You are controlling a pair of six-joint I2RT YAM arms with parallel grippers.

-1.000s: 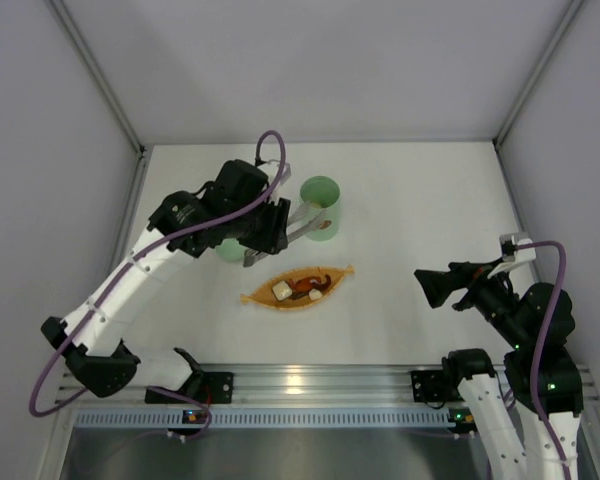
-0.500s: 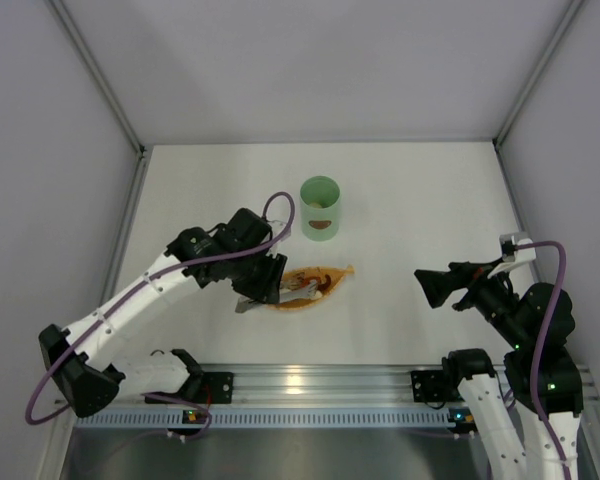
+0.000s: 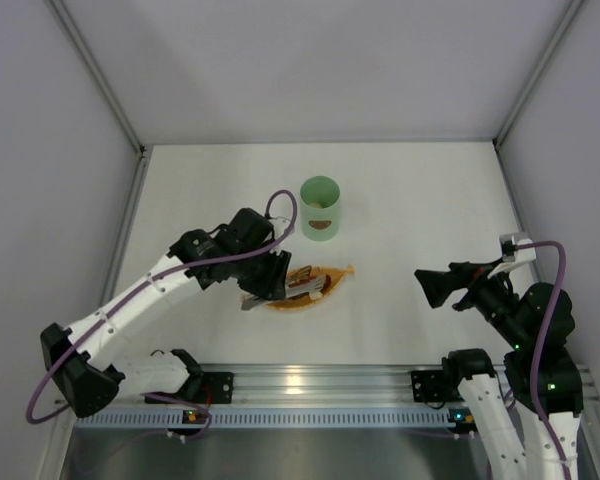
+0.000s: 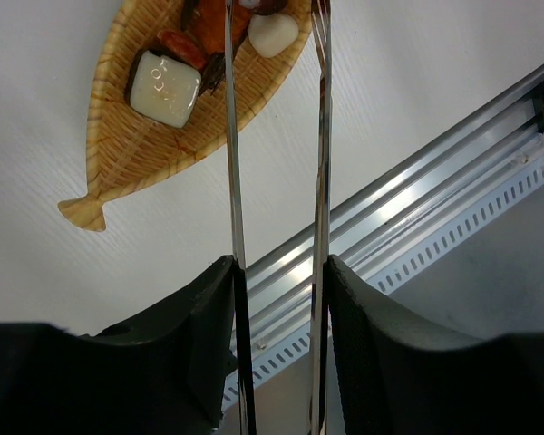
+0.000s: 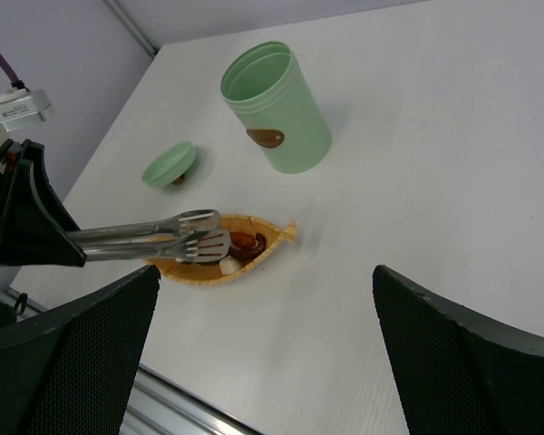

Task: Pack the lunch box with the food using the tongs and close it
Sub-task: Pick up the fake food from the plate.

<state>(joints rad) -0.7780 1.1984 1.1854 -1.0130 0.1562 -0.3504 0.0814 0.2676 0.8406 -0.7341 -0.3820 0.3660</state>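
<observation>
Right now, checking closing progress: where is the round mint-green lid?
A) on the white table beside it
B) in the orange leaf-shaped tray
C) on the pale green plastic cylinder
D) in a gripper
A: the round mint-green lid lies on the white table, apart from the open pale green plastic cylinder.

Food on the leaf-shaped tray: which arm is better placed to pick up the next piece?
Left. The left jaws grip the tongs, whose tips reach over the food in the tray. The right jaws hang open and empty, off to the side.
</observation>
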